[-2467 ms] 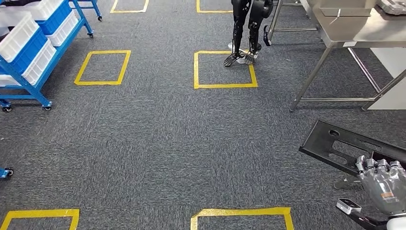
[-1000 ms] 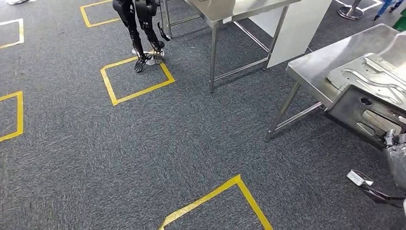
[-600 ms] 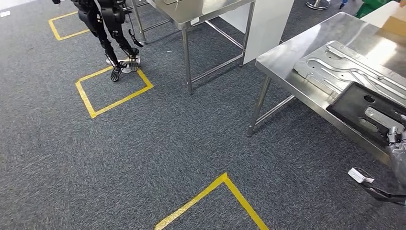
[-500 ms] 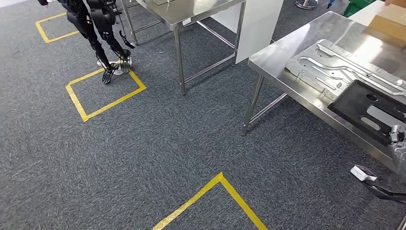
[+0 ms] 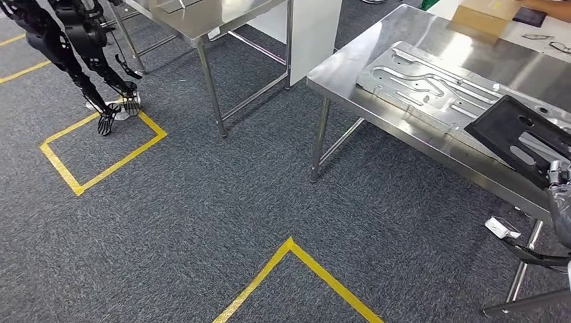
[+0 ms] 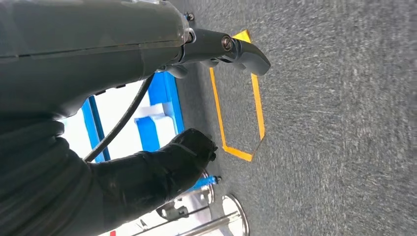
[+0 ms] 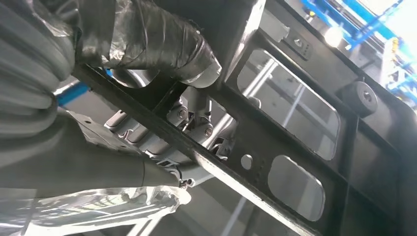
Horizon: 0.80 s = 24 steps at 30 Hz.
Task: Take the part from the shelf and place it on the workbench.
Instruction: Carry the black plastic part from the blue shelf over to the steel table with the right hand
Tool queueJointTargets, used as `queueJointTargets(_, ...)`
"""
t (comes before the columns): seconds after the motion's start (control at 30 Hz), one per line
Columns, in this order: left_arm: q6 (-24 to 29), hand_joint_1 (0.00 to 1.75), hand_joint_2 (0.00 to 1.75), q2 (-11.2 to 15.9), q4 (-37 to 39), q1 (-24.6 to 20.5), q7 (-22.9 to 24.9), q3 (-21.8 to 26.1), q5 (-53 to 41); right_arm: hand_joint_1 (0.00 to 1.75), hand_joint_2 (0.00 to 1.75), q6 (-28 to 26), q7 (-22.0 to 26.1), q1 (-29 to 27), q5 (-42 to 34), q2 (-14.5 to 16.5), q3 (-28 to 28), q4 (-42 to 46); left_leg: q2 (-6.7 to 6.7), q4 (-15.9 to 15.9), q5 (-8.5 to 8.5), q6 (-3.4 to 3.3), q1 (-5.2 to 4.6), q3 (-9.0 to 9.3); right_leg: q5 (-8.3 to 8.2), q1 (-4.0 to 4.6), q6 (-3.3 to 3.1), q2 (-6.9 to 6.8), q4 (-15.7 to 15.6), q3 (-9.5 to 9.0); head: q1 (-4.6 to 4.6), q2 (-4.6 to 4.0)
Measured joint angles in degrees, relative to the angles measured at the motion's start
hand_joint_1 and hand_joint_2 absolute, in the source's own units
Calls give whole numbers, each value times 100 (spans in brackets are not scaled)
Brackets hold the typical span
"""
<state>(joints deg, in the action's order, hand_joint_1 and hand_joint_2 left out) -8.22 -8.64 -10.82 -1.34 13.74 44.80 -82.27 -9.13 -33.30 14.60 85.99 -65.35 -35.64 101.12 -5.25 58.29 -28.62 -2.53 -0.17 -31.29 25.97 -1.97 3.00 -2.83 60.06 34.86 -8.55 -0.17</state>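
The part is a flat black frame (image 5: 517, 136) with several cutouts. My right hand (image 5: 560, 196) grips it at the far right of the head view, and it hangs tilted over the near edge of the steel workbench (image 5: 350, 64). The right wrist view shows the part (image 7: 314, 132) from below, with my right hand (image 7: 147, 42) wrapped round one of its bars. In the left wrist view my left hand (image 6: 123, 73) hangs over the carpet, fingers apart and holding nothing.
A silver stamped panel (image 5: 424, 84) lies on the workbench, and a cardboard box (image 5: 486, 9) sits at its far end. A second steel table (image 5: 202, 17) stands behind. Another robot's black legs (image 5: 84, 47) stand by a yellow taped square (image 5: 101, 151). A blue shelf (image 6: 162, 113) stands behind me.
The camera has swung right: the whole scene has shifted left and the workbench now sits closer and fuller in view. My right hand still holds the black part.
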Motion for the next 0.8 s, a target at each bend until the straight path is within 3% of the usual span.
queueJointTargets(0.03, -2, 0, 175, 2, 0, -2, 2, 7, 0, 175, 175, -26, -2, 85, 0, 34, -71, -18, -45, 8, -19, 34, -14, 1, 21, 22, -45, -13, -31, -5, 1, 0)
queueJointTargets(0.1, -17, 0, 175, -1, 0, -21, 21, 18, 0, 175, 175, -73, -4, 289, 0, 126, -228, -57, -138, 8, -41, 90, -27, 31, 5, 26, -129, 96, -21, 17, 1, 1)
queueJointTargets(0.13, -28, 0, 175, -2, 0, -32, 38, 23, 0, 175, 175, -88, -5, 417, 0, 193, -326, -80, -114, 37, -73, 123, -16, 37, -5, 16, -166, 151, -28, 24, 1, 1)
queueJointTargets(0.2, -41, 0, 175, -5, 0, -42, 74, 40, 0, 175, 175, -94, -5, 768, 0, 379, -567, -136, 136, 343, -281, 178, 12, -87, -35, -6, -246, 267, -50, 38, -1, 1)
queueJointTargets(0.27, -42, 0, 175, -9, 0, -36, 96, 66, 0, 175, 175, -93, -5, 1139, 0, 634, -859, -209, 414, 1056, -637, 198, 28, -445, -58, 7, -301, 393, -53, 63, -2, 1)
queueJointTargets(0.33, -43, 0, 175, -10, 0, -42, 107, 88, 0, 175, 175, -88, -5, 1421, 0, 893, -1188, -300, 481, 1643, -796, 184, 26, -770, -70, 39, -326, 532, -52, 79, -2, 0)
queueJointTargets(0.37, -46, 0, 175, -10, 0, -48, 108, 95, 0, 175, 175, -84, -5, 1525, 0, 1001, -1345, -344, 491, 1653, -710, 160, 22, -803, -74, 58, -330, 600, -50, 81, -2, 0)
queueJointTargets(0.4, -50, 0, 175, -10, 0, -52, 108, 98, 0, 175, 175, -82, -5, 1622, 0, 1090, -1480, -383, 516, 1433, -523, 122, 14, -726, -76, 75, -332, 667, -47, 80, -2, 0)
queueJointTargets(0.47, -60, 0, 175, -6, 0, -43, 109, 101, 0, 175, 175, -84, -5, 1861, 0, 1273, -1729, -483, 711, 664, -92, 11, 2, -407, -83, 100, -326, 798, -39, 82, -2, 0)
queueJointTargets(0.5, -69, 0, 175, -3, 0, -35, 109, 101, 0, 175, 175, -97, -5, 2014, 0, 1392, -1863, -571, 808, 353, 41, -30, 0, -275, -92, 103, -313, 868, -35, 90, -2, 0)
queueJointTargets(0.57, -91, 0, 175, 3, 0, -32, 110, 99, 0, 175, 175, -150, -5, 2322, 0, 1686, -2157, -834, 869, 111, 103, -62, -9, -170, -125, 83, -260, 998, -44, 120, -1, 1)
queueJointTargets(0.63, -112, 0, 175, -3, 0, -66, 110, 95, 0, 175, 175, -211, -5, 2544, 0, 1971, -2442, -1144, 741, 32, 155, -68, 5, -132, -161, 63, -192, 1085, -75, 139, -1, 1)
queueJointTargets(0.7, -125, 0, 175, -6, 0, -89, 111, 92, 0, 175, 175, -243, -5, 2735, 0, 2236, -2665, -1441, 621, -96, 236, -105, 38, -88, -47, 91, -144, 834, 79, 227, 1, 0)
queueJointTargets(0.77, -133, 0, 175, -3, 0, -80, 113, 88, 0, 175, 175, -244, -5, 2950, 0, 2492, -2855, -1704, 488, -160, 278, -132, 34, -77, 283, 100, -103, 444, 665, 505, 4, 0)
queueJointTargets(0.8, -138, 0, 175, -3, 0, -74, 114, 85, 0, 175, 175, -225, -5, 3029, 0, 2604, -2950, -1817, 421, -158, 276, -134, 28, -82, 440, 84, -79, 355, 1025, 672, 3, 0)
